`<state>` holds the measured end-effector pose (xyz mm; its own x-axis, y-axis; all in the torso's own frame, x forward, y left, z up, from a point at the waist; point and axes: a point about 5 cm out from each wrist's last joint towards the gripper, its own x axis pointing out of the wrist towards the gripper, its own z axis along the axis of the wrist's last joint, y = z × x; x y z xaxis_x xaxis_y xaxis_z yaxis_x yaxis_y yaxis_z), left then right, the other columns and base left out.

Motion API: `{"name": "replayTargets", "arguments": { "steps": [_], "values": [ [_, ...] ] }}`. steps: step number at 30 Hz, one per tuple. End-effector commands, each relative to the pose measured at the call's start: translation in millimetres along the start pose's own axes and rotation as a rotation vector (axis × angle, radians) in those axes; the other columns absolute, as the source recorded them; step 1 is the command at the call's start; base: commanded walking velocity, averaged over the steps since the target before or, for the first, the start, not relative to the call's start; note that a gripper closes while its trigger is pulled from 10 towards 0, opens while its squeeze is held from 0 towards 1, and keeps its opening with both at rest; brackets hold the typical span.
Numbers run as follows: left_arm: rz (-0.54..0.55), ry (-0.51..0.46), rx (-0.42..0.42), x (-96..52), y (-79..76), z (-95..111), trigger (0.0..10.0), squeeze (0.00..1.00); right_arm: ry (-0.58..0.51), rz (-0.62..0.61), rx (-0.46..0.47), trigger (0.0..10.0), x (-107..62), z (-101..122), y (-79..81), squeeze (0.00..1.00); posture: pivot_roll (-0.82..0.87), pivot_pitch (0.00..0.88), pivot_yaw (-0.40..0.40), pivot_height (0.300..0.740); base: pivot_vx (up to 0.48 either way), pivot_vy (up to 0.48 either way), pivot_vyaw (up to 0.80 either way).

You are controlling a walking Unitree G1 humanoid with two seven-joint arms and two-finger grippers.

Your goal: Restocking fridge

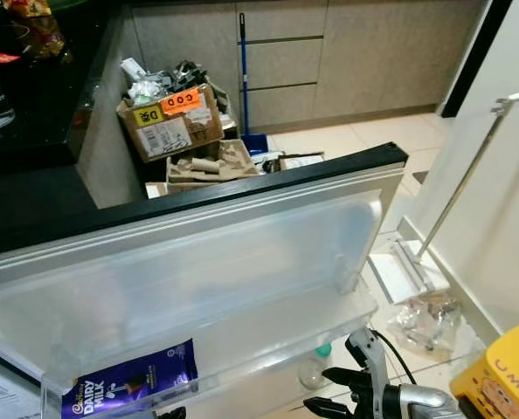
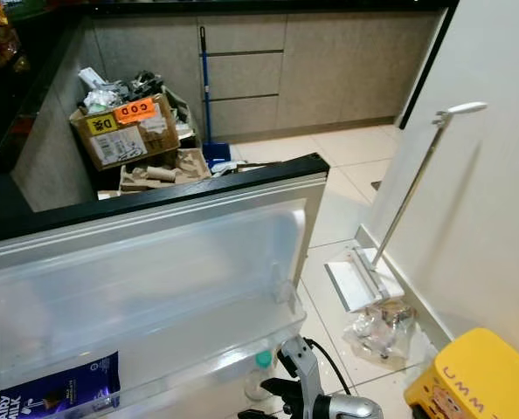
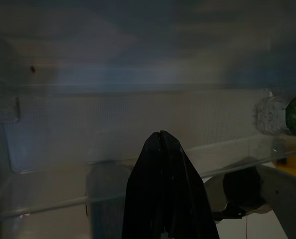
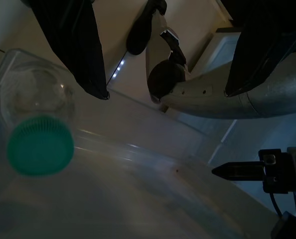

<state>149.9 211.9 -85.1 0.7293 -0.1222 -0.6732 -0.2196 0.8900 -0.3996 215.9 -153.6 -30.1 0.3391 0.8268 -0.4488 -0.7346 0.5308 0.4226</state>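
Bottle [image 4: 40, 130] with green cap in door shelf [image 1: 242, 323], beside right claw [image 4: 163, 94], claw released, empty.

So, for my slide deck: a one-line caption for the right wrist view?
Open right gripper beside a green-capped clear bottle in the fridge door shelf.

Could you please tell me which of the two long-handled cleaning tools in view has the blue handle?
The broom leaning against the cabinets behind the cardboard boxes; the mop by the white wall has a silver handle.
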Motion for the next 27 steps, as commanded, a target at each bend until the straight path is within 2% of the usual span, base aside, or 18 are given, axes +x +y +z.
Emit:
{"name": "replayTargets", "arguments": {
  "steps": [1, 11, 12, 27],
  "values": [
    [0.035, -0.003, 0.0, -3.1, 7.8, 1.7, 10.0, 0.0, 0.006, 0.008, 0.003, 10.0, -0.1, -3.4, 1.3, 0.0, -0.09, 0.018, -0.023, 0.648, 0.0, 0.0, 0.0],
    [0.035, 0.002, 0.006, -3.4, 7.9, 0.9, 10.0, 0.0, 0.003, 0.014, 0.0, 10.0, -0.3, -2.2, 1.3, 0.0, -0.1, 0.018, -0.022, 0.648, 0.0, 0.0, 0.0],
    [0.042, 0.008, 0.019, -3.3, 8.0, 0.6, 10.0, 0.0, -0.022, 0.046, 0.023, 10.0, -0.8, 0.0, 2.2, 0.0, -0.1, 0.017, -0.024, 0.648, 0.0, 0.0, 0.0],
    [0.046, 0.012, 0.014, -3.3, 7.9, -0.3, 10.0, 0.0, -0.02, 0.064, 0.027, 10.0, -0.2, -0.8, 3.7, 0.0, -0.1, 0.019, -0.023, 0.683, 0.0, 0.0, 0.0]
  ]
}}
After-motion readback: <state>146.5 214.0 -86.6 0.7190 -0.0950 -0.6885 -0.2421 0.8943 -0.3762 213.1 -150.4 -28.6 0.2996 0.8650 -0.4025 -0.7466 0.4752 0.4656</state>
